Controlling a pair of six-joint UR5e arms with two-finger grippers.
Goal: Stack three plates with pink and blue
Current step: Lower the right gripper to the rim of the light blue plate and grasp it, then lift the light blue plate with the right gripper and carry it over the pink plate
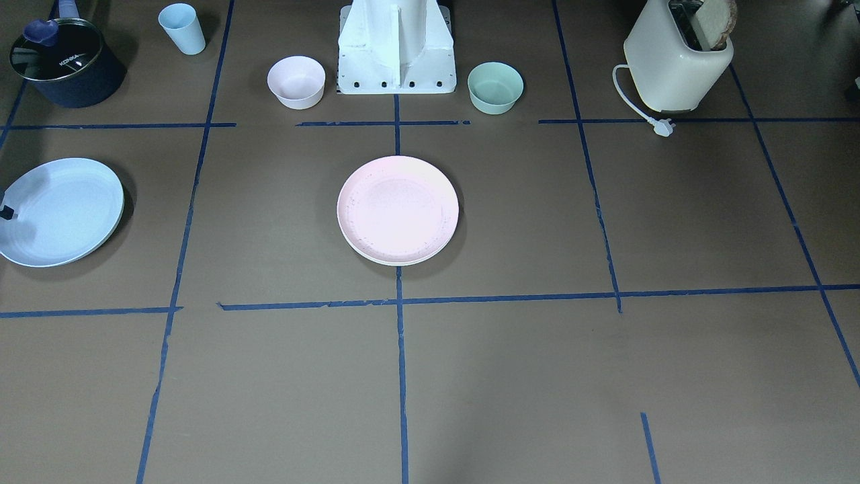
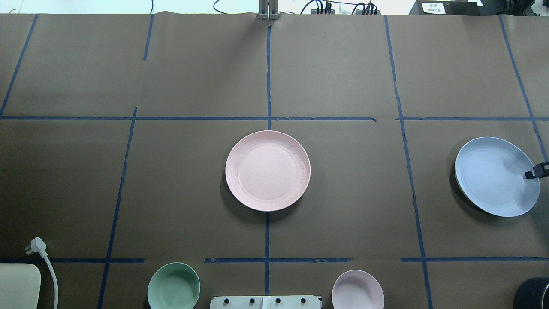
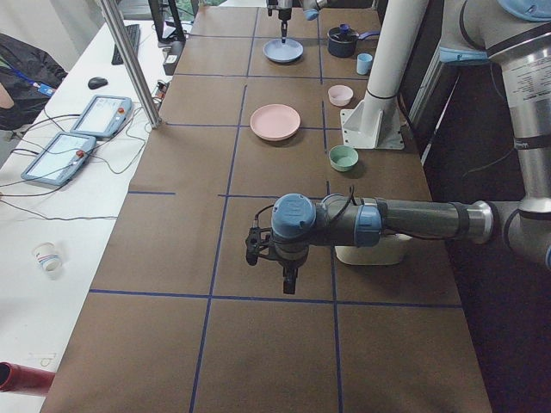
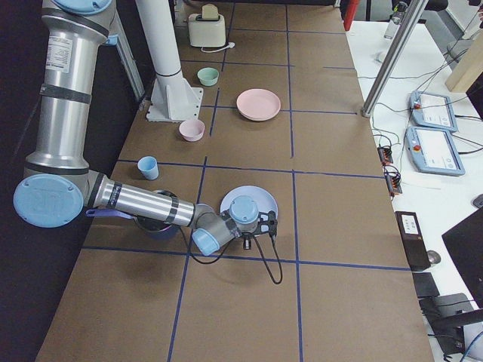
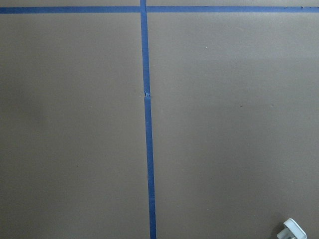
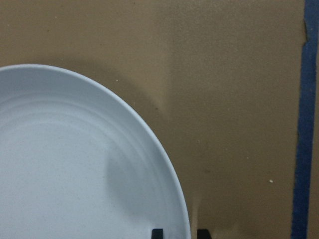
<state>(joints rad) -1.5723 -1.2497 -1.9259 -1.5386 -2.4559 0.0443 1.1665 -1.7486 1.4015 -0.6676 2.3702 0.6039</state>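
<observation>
The pale pink plate (image 2: pixel 267 171) lies at the table's middle on the cream-white plate, of which only a rim (image 1: pixel 396 263) shows. The pale blue plate (image 2: pixel 493 176) is at the table's right end, with a shadow under it. My right gripper (image 6: pixel 179 233) is closing on the blue plate's outer rim (image 6: pixel 75 164), one fingertip on each side of the edge; it also shows in the overhead view (image 2: pixel 536 172). My left gripper (image 3: pixel 288 275) hangs over bare table at the left end, and I cannot tell whether it is open or shut.
A pink bowl (image 2: pixel 358 289) and a green bowl (image 2: pixel 173 286) flank the robot base (image 1: pixel 396 54). A toaster (image 1: pixel 678 57) with its plug (image 1: pixel 663 126) stands at the left end. A dark pot (image 1: pixel 64 64) and a blue cup (image 1: pixel 183 28) stand behind the blue plate.
</observation>
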